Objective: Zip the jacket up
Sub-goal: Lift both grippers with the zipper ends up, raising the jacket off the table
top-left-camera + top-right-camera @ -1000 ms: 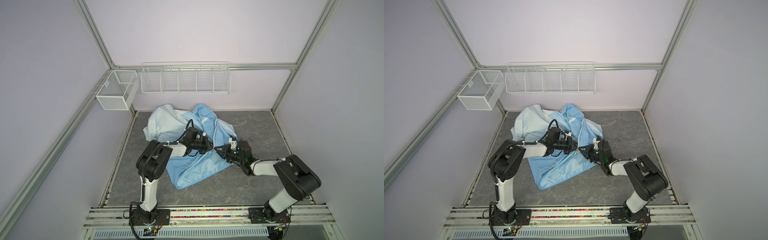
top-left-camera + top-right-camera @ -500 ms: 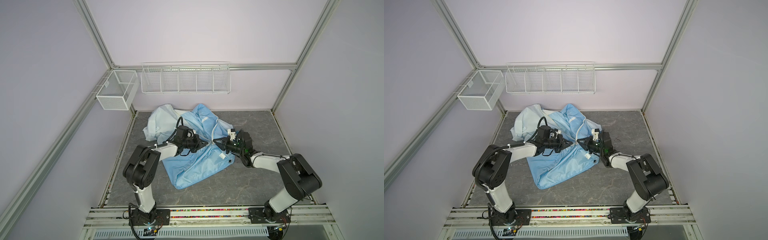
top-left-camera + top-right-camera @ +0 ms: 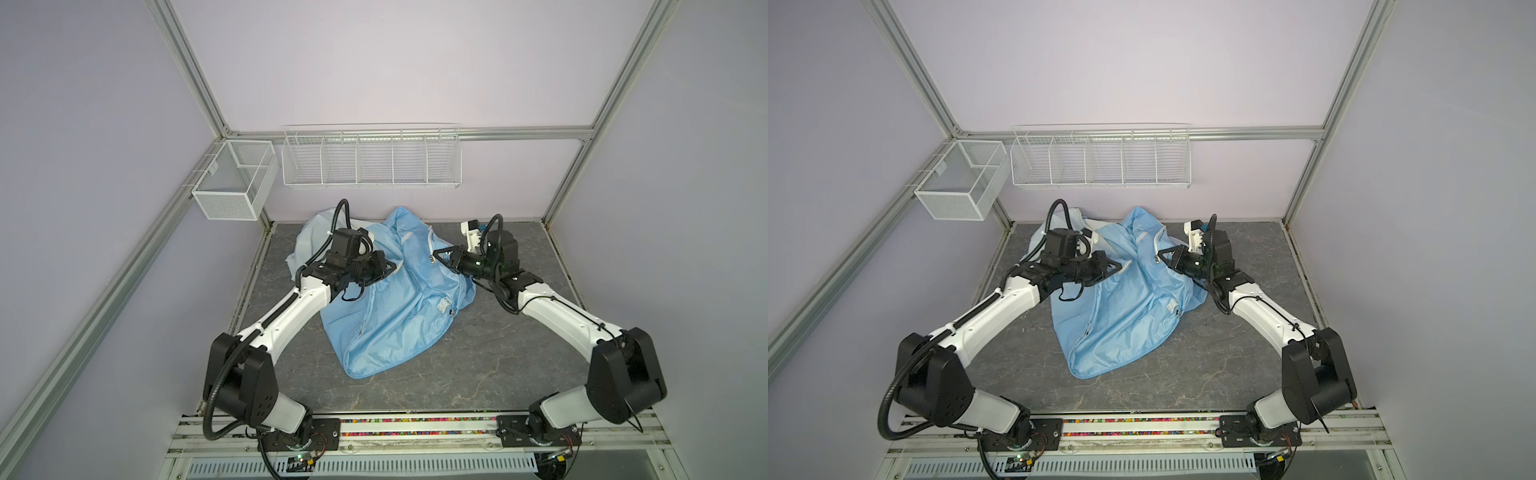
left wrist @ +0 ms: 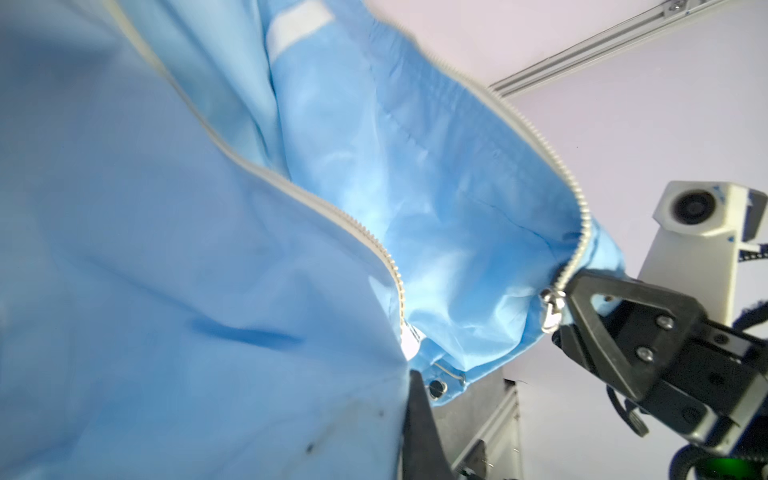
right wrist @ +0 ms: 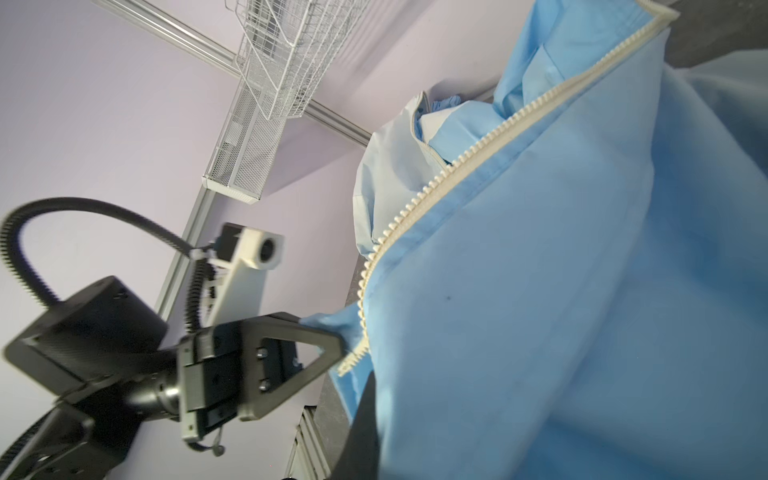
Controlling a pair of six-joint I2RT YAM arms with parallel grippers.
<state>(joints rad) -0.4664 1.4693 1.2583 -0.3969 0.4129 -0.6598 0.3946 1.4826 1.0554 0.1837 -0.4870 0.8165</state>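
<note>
The light-blue jacket (image 3: 399, 316) (image 3: 1121, 316) is bunched on the grey table, its front lifted between my two arms. My left gripper (image 3: 392, 264) (image 3: 1121, 264) is shut on the lower end of one zipper half (image 5: 353, 357). My right gripper (image 3: 436, 253) (image 3: 1160, 253) is shut on the other half's end, right beside the metal slider (image 4: 550, 307). The two white rows of teeth (image 4: 365, 232) (image 5: 457, 166) run apart and unjoined. In each wrist view the fabric drapes over my own fingers, leaving only one dark finger (image 4: 419, 415) (image 5: 365, 415) showing.
A white wire rack (image 3: 370, 158) hangs on the back wall and a mesh basket (image 3: 232, 183) on the left frame post. Bare grey tabletop (image 3: 457, 374) lies in front of the jacket. The paler sleeve end (image 3: 311, 241) lies behind my left arm.
Both grippers have risen and drawn apart from a low, close spot at the centre. The jacket's front edges have come up with them.
</note>
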